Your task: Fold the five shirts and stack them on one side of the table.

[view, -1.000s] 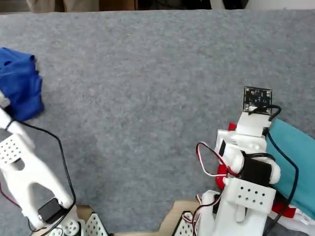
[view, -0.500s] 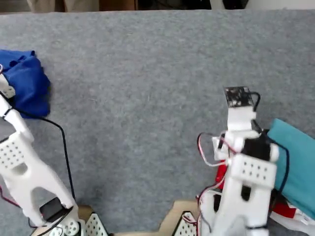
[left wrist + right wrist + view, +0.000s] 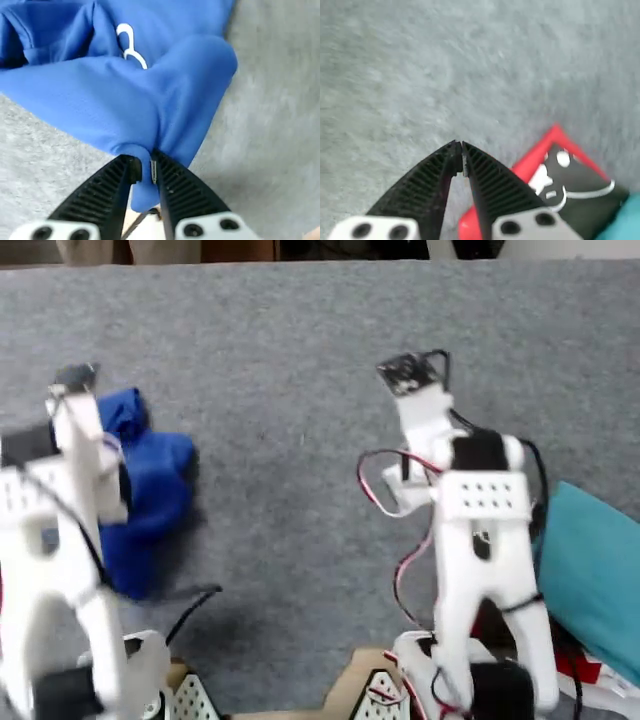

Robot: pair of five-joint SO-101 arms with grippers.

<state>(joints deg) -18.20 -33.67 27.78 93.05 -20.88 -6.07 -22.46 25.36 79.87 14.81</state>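
A crumpled blue shirt (image 3: 148, 495) hangs bunched at the left of the grey table, lifted by my left gripper (image 3: 144, 167), which is shut on a fold of the blue shirt (image 3: 150, 95). The left arm (image 3: 60, 540) stands over the table's left part. My right gripper (image 3: 460, 155) is shut with nothing in it, held above bare grey felt. Below it lies a red shirt (image 3: 555, 185) with a dark, white-printed shirt on it. In the high view the right arm (image 3: 470, 510) rises mid-right, beside a teal shirt (image 3: 590, 570) lying on the red one (image 3: 575, 665).
Grey felt (image 3: 300, 360) covers the whole table, with open room across the middle and back. A pale board edge (image 3: 350, 685) shows at the front between the two arm bases. White cloth (image 3: 610, 698) peeks out at the front right corner.
The left arm has swung right and up, dragging the blue shirt from the left edge toward the middle. The right arm has moved left, away from the teal shirt.
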